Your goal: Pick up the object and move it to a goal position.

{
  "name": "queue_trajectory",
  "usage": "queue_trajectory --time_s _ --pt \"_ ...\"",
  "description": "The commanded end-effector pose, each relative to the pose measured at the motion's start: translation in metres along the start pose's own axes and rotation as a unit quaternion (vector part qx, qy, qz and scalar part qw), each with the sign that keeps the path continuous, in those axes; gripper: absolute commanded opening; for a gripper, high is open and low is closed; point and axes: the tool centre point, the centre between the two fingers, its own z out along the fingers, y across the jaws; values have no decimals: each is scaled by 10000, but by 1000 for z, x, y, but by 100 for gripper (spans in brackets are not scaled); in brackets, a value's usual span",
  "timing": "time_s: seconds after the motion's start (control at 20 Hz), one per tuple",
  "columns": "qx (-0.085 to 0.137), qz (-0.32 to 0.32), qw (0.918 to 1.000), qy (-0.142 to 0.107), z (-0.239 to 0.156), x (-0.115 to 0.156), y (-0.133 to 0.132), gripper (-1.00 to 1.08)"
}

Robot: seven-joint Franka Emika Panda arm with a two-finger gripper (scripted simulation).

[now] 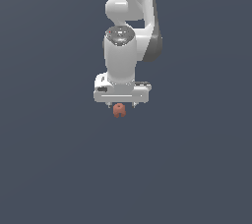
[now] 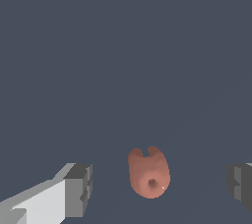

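In the exterior view, 1 glossy white jointed robot arm (image 1: 129,26) comes down from the top edge against a plain, flat slate-blue ground (image 1: 49,169), ending in a broad white gripper (image 1: 121,105) whose 2 short fingertips barely show below the flat hand body. Right under that hand, between the 2 tips, sits the small orange-red rounded lump (image 1: 118,110) (its notch faces downward here, leaving 2 stubby legs), and it is far smaller than the hand above it. Whether the lump touches the ground or the fingers cannot be told from this view. In the wrist view, the same orange-red lump (image 2: 149,172) lies on the slate-blue surface (image 2: 123,46) between the 2 grey-padded fingers (image 2: 78,189), with its notched end pointing away from the camera and a small dark dimple on its rounded end. The jaws stand spread wide apart, 1 pad on each side of the frame, and clear ground shows between each pad and the lump, so the gripper is released and grips nothing. The lump is nearer the middle of the gap than either pad.
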Motion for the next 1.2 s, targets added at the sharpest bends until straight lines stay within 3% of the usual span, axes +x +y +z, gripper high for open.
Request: queue_trajectory --time_s 0.0,0.75,1.15 --pt "3 -29 10000 -9 6 -4 2 100" --pt "49 -457 9989 -78 76 -64 17 100" --pt "59 -537 9985 -90 88 -77 19 100"
